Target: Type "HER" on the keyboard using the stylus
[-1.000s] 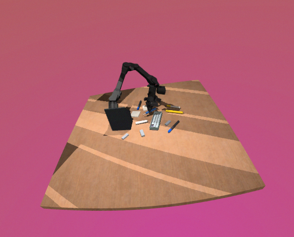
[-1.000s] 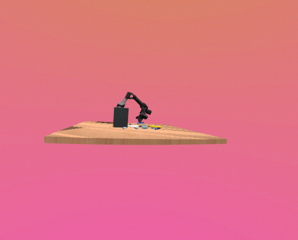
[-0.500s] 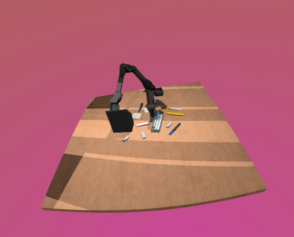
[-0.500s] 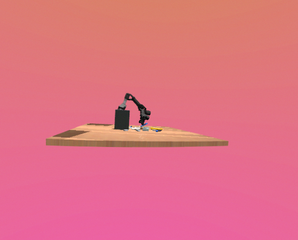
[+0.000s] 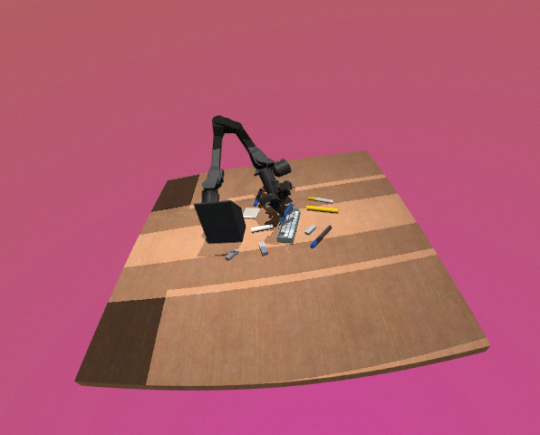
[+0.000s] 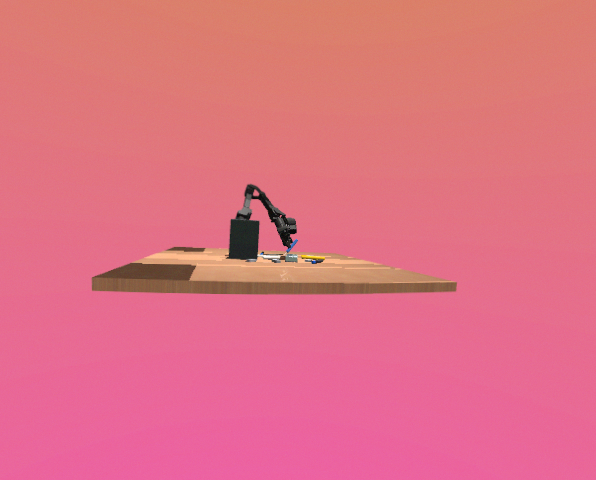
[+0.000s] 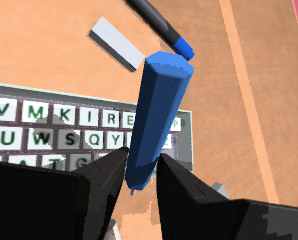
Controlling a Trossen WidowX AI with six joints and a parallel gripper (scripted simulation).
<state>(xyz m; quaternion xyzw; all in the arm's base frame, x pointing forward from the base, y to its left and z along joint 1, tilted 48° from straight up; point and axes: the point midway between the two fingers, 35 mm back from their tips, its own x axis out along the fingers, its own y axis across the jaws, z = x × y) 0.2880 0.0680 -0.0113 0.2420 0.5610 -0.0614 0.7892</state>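
Observation:
My gripper (image 7: 143, 157) is shut on the blue stylus (image 5: 287, 211) (image 6: 292, 245) (image 7: 161, 95). The stylus is tilted, its thick end up and its thin grey tip below the fingers. The keyboard (image 5: 282, 240) (image 6: 291, 258) (image 7: 181, 150) lies under and beside the gripper, with green letters on white keys. In the wrist view the R key (image 7: 111, 119) and the E key (image 7: 129, 120) show left of the stylus. The tip appears near the keyboard's lower edge; whether it touches anything is unclear. I cannot make out the H key; stylus and fingers hide several keys.
A light grey block (image 5: 310, 229) (image 7: 118, 45) and a black-and-blue marker (image 5: 321, 236) (image 7: 161, 26) lie beyond the keyboard. A yellow stick (image 5: 322, 208) lies to the right. A white stick (image 5: 262, 228), a pale pad (image 5: 251, 213) and a large black box (image 5: 219, 222) are left.

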